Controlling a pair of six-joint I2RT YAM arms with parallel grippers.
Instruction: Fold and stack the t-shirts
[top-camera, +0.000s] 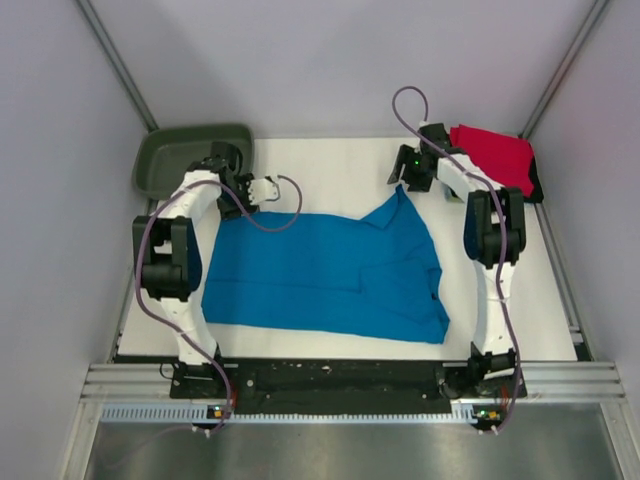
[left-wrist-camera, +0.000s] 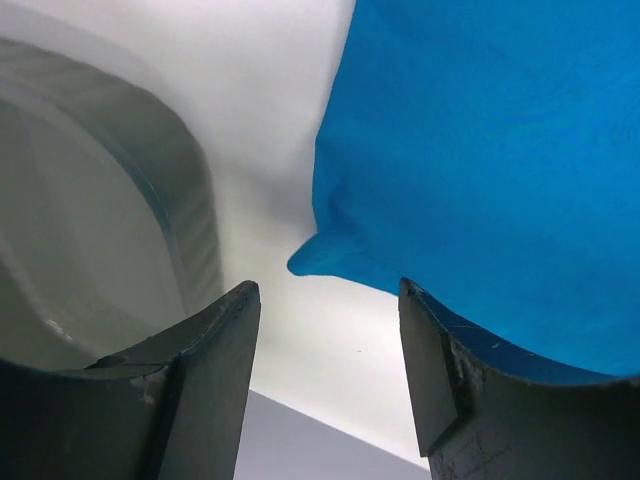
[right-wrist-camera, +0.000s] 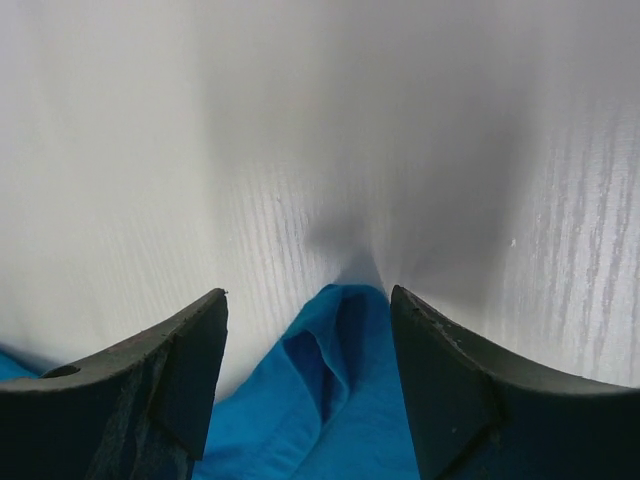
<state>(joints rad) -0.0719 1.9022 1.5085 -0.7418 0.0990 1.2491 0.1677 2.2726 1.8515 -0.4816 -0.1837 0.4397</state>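
Between tips of right claw (right-wrist-camera: 308, 298), blue t-shirt (right-wrist-camera: 335, 415) corner

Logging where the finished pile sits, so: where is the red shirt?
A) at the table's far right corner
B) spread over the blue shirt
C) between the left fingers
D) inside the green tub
A: the red shirt lies folded at the table's far right corner, apart from the blue shirt and the green tub.
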